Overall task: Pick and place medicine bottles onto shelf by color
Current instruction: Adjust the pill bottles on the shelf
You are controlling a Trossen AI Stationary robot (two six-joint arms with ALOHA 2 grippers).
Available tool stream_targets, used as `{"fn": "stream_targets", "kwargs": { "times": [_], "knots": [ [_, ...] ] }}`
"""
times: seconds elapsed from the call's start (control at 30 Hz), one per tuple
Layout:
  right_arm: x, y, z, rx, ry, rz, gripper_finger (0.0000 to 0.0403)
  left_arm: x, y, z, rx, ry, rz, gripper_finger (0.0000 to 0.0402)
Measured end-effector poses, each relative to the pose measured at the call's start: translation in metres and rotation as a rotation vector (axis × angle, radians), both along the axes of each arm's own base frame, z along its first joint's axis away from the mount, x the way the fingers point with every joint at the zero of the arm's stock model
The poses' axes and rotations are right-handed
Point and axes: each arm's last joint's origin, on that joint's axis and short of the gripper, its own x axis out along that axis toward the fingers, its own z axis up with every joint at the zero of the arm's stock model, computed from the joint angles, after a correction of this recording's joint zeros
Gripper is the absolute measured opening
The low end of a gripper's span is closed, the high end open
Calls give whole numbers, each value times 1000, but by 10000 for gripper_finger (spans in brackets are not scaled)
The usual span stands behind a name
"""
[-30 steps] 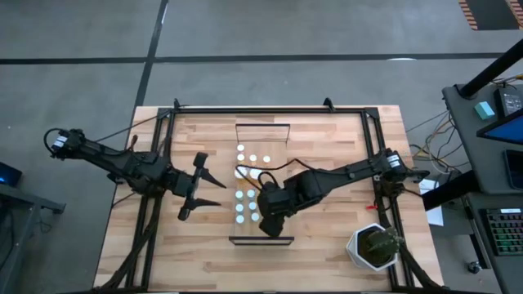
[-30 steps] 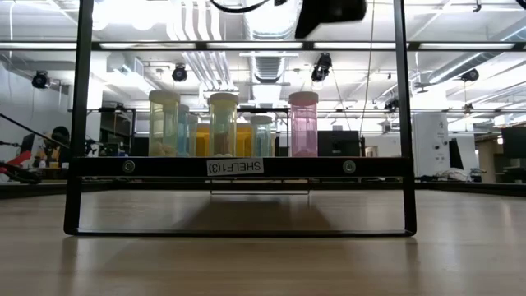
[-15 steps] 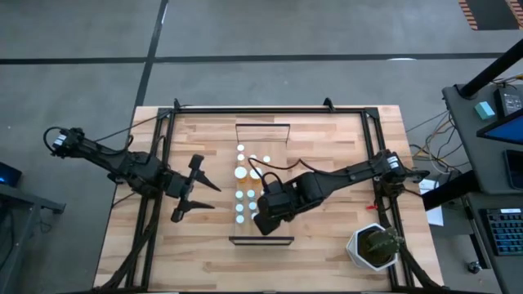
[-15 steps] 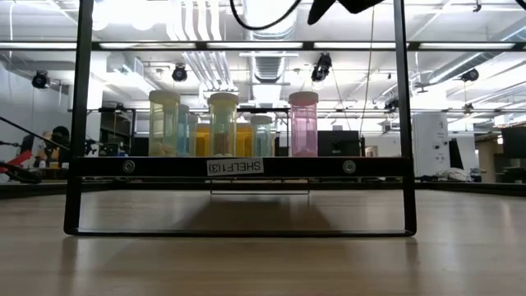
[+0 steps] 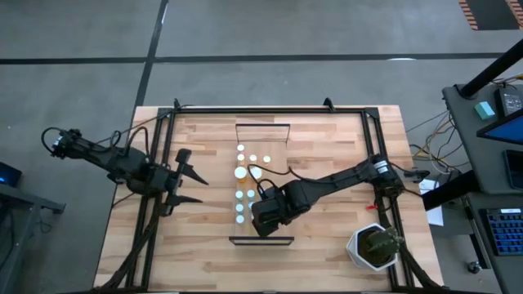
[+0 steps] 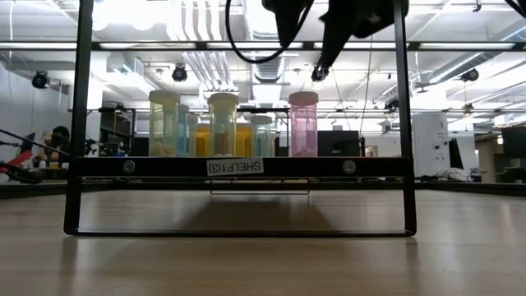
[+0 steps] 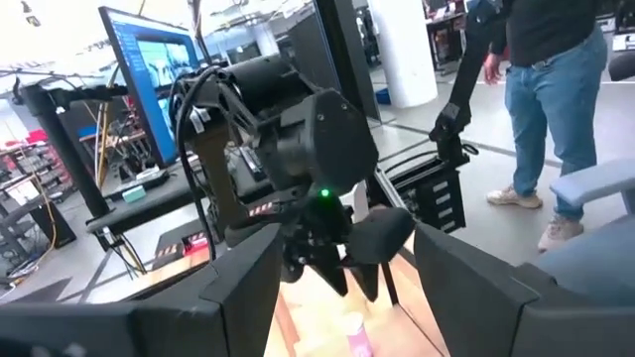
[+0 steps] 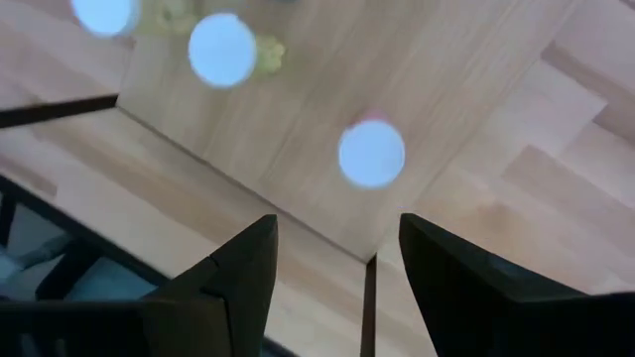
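The shelf (image 5: 274,139) is a light-wood plank in the table's middle, with a dark rail (image 6: 238,167) at its near end. Several white-capped bottles (image 5: 240,194) stand upright on it. The low view shows yellow-green ones (image 6: 164,123), a bluish one (image 6: 261,136) and a pink one (image 6: 302,123). My right gripper (image 8: 337,268) is open and empty above the shelf's near end, pointing down, just on the near side of the pink bottle's cap (image 8: 371,154). It also shows in the low view (image 6: 308,33). My left gripper (image 5: 186,184) is open and empty left of the shelf.
A potted green plant (image 5: 372,245) stands at the table's near right corner. A dark frame (image 5: 163,147) runs around the work area. A person in jeans (image 7: 541,89) stands in the room beyond the table. Bare wood lies on both sides of the shelf.
My left gripper has drawn back toward the table's left edge, away from the shelf, staying open. My right gripper has come down over the shelf's near end, so its open fingers now show at the top of the low view. The bottles have stayed where they were.
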Motion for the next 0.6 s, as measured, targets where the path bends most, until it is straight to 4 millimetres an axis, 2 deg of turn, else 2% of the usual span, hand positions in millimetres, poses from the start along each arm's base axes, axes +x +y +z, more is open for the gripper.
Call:
{"fn": "stream_targets", "kwargs": {
  "times": [0.27, 0.6],
  "knots": [
    [5, -17, -6, -24, 26, -46, 201, -12, 5, -4, -10, -28, 0, 212],
    [3, -16, -17, -25, 62, -102, 201, -24, 10, -7, -25, -65, 0, 212]
  ]
}}
